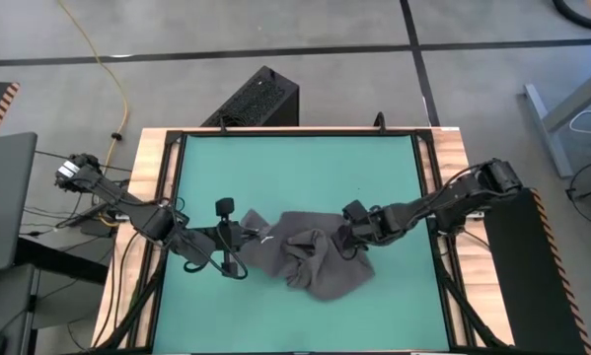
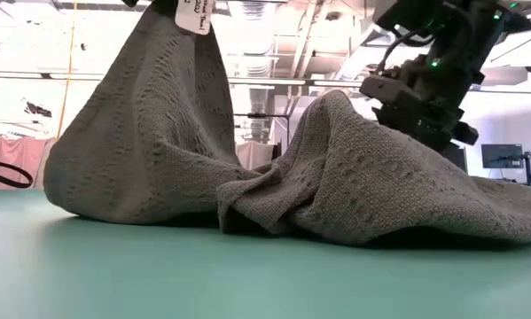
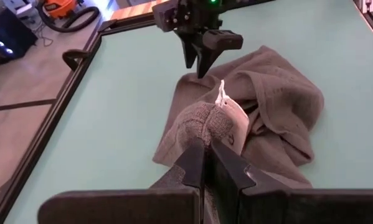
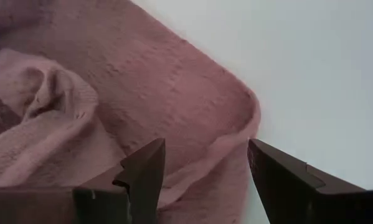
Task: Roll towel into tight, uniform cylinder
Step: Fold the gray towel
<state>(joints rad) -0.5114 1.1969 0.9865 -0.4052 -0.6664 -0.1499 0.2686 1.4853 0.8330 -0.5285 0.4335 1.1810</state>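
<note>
The dark grey towel (image 1: pixel 313 259) lies crumpled in the middle of the green table (image 1: pixel 295 168). Its left end is lifted, and its white tag (image 3: pixel 222 94) sits near the top of the raised bunch (image 2: pixel 159 106). The rest of the towel rests in folds on the table (image 2: pixel 380 195). My left gripper (image 1: pixel 250 237) is shut on the raised end. My right gripper (image 4: pixel 202 171) is open, its fingers pointing down over the towel's right part, astride an edge (image 4: pixel 236 134). It also shows in the left wrist view (image 3: pixel 198 59). My left gripper pinches a bunched-up part of the towel's left end (image 3: pixel 205 127) between its two fingers, just beside the white tag, in several layers. The fingers come from the table's left. The end is lifted and the cloth hangs down from it onto the table. I cannot tell whether my right gripper touches the towel.
A raised dark frame (image 1: pixel 428 197) runs around the green table. There is bare green surface at the far side (image 1: pixel 295 168) and along the near edge (image 1: pixel 275 325). A black box (image 1: pixel 256 99) stands on the floor beyond the far edge.
</note>
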